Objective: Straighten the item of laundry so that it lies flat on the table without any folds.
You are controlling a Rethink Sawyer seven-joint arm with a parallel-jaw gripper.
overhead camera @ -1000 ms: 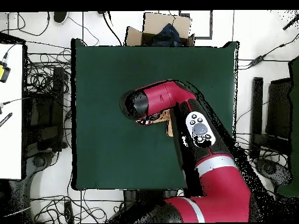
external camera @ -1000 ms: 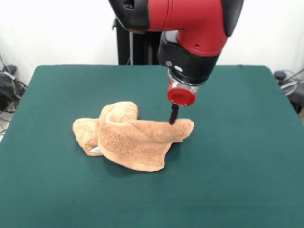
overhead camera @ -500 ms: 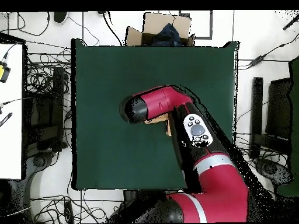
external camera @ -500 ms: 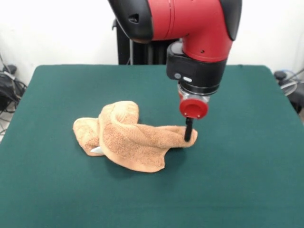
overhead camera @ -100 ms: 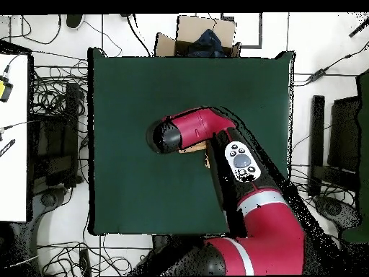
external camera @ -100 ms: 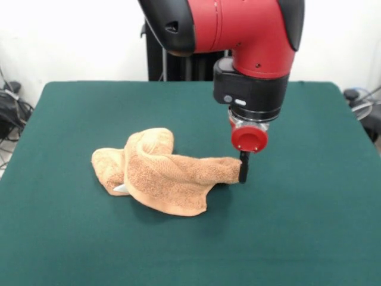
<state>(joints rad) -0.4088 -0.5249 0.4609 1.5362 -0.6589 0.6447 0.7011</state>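
While the gripper (external camera @ -100 ms: 243,173) pinches one corner of the towel (external camera @ -100 ms: 164,173), most remains bunched on the table (external camera @ -100 ms: 309,226); flattening barely begun.

We are in a robotics lab. We see a red arm (external camera @ -100 ms: 238,36) over a green table (overhead camera @ -100 ms: 137,86), with loose cables (overhead camera @ -100 ms: 58,79) strewn across a pale floor (overhead camera @ -100 ms: 310,43), a cardboard box (overhead camera @ -100 ms: 205,36) at one edge, and a white bench (overhead camera @ -100 ms: 13,137) beside it.
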